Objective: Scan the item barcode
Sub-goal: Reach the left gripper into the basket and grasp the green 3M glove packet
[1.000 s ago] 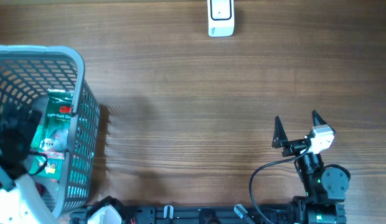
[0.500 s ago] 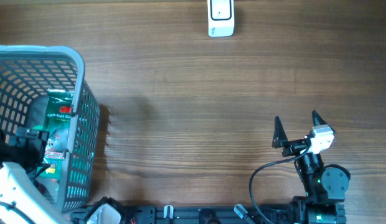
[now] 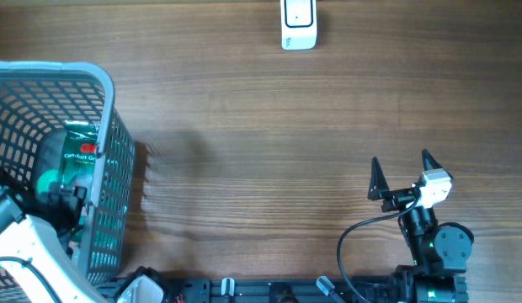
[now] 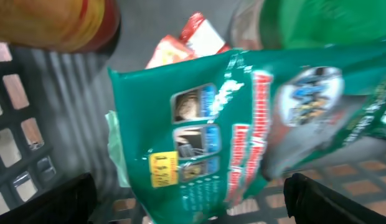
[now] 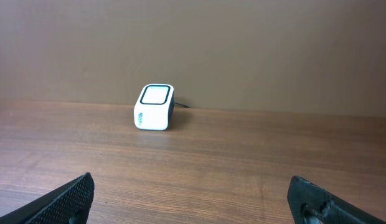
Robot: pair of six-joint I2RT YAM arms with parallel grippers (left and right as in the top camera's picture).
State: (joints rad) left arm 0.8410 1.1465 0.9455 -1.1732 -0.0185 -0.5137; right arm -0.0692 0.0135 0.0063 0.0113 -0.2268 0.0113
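my basket point(image 3: 109, 109) holds a green packet point(image 4: 243, 137). left gripper point(image 4: 193, 202) hangs over it, fingers wide; right gripper point(image 3: 404, 172) wide too.

green packet point(image 4: 243, 124) print partly readable; basket point(image 3: 105, 93) cut off at left edge; left arm point(image 3: 34, 252) covers packet's lower part

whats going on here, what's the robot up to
The left gripper is down inside the grey basket, jaws open just above a green packet, with nothing gripped yet. The right gripper sits open and empty at the other side of the table, facing the white scanner.
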